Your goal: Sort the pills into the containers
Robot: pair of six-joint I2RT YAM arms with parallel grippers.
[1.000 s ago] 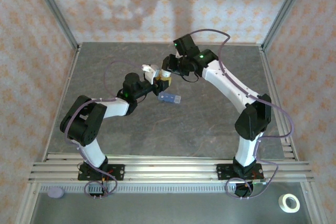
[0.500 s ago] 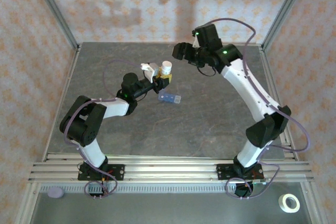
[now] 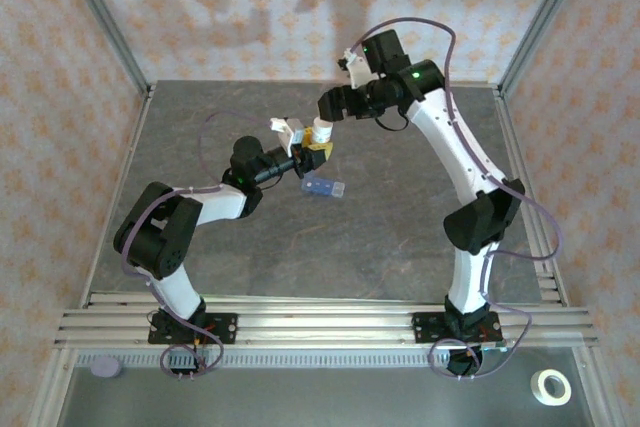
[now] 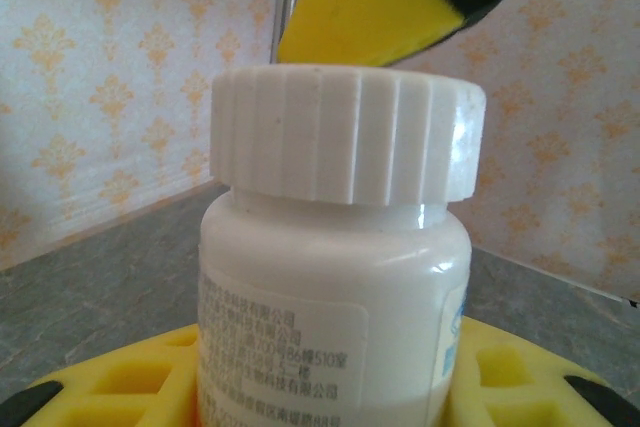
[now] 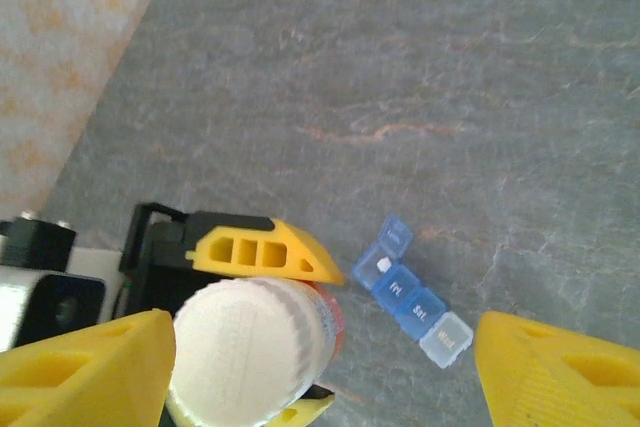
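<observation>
My left gripper is shut on a white pill bottle, holding it upright above the table with its ribbed cap on. Its yellow fingers press on the bottle's sides. My right gripper hangs open just above and behind the cap, one yellow fingertip beside the cap and the other far off to the right. The containers, a blue strip of joined compartments, lie on the table in front of the bottle. One end lid is open with a white pill inside.
Patterned walls and metal frame posts close in the grey table on three sides. A tape roll and a purple disc lie on the shelf in front of the arm bases.
My right gripper opened off the bottle's cap and rose a little. The left gripper and bottle rose a little too.
</observation>
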